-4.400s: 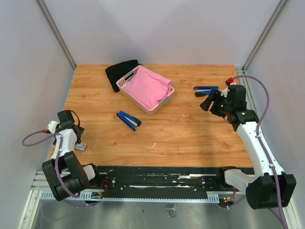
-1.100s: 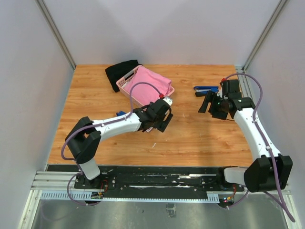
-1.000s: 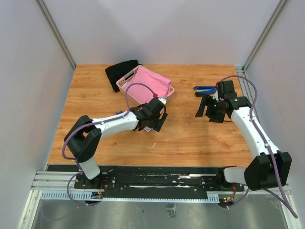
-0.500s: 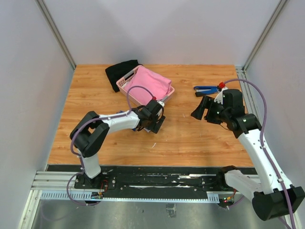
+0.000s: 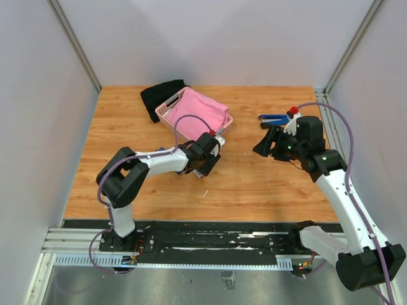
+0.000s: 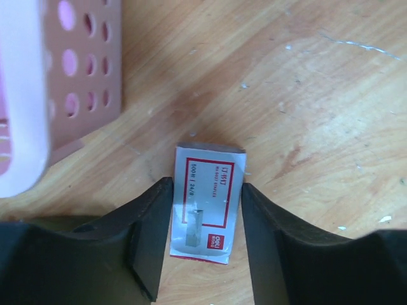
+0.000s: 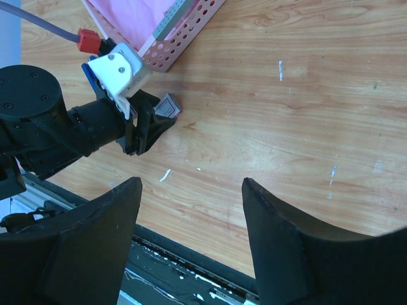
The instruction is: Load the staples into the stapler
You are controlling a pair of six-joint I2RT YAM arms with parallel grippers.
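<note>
Carton of staples (image 6: 206,206), small, flat and white with red print, lies on the wooden worktop (image 6: 318,95) just in front of a pink basket (image 6: 76,70) with round holes in its wall. The left gripper (image 6: 206,185) is down at it. One of its black fingers (image 6: 149,244) stands on each long side of the carton, set narrow, at its edges or very nearly so. Whether they press on it I cannot tell.

From the top camera, the left arm (image 5: 159,162) reaches from its base toward the middle of the worktop, with its wrist close to the near corner of the basket. The basket holds a pink cloth (image 5: 197,113). A black cloth (image 5: 156,95) lies against the basket on its far left side.

The right gripper (image 7: 191,190) hangs above the right part of the worktop, well apart from the carton. Its fingers (image 7: 95,241) stand wide with nothing between them, and bare wood shows in the gap. Its camera looks down across the worktop at the left gripper and the carton at its tips.

A blue stapler (image 5: 272,117) lies near the far right edge of the worktop. In the top view it sits just behind the right gripper, which partly hides it.
</note>
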